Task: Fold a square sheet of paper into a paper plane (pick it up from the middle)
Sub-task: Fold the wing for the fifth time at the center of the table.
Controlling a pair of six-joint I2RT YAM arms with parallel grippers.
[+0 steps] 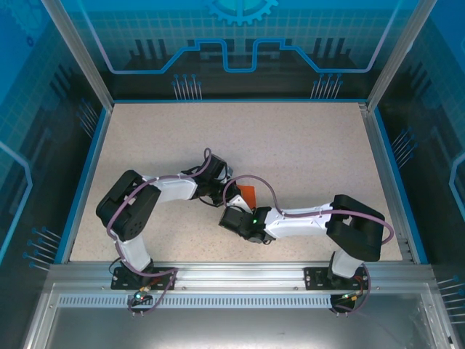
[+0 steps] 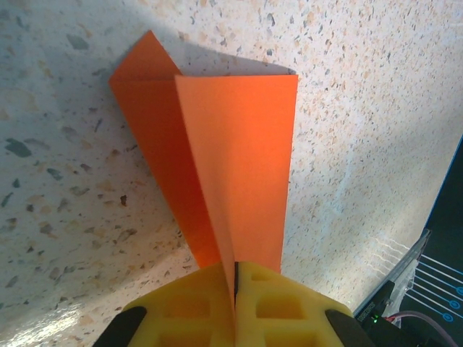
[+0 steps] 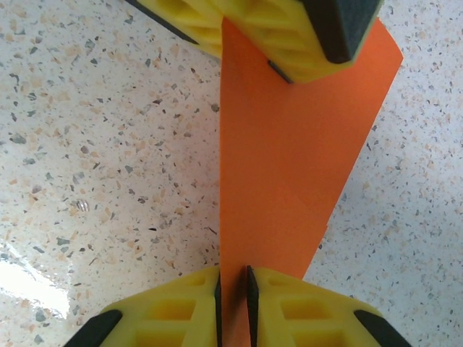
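The square sheet of paper (image 2: 239, 159) is bright orange and folded into a long tapering shape with layered flaps; it rests low over the speckled table. My left gripper (image 2: 235, 271) is shut on its narrow end, the yellow fingers pinched tight on the fold. In the right wrist view the paper (image 3: 289, 159) runs from the left gripper's fingers (image 3: 289, 36) at the top down to my right gripper (image 3: 233, 278), whose jaws stand a narrow gap apart with the paper's straight edge in the gap. From above, the paper (image 1: 249, 194) peeks out between both grippers mid-table.
The beige speckled table (image 1: 305, 145) has a blue raised rim and transparent blue walls around it. Both arms bend inward and meet near the table's middle. A metal rail (image 1: 232, 280) runs along the near edge.
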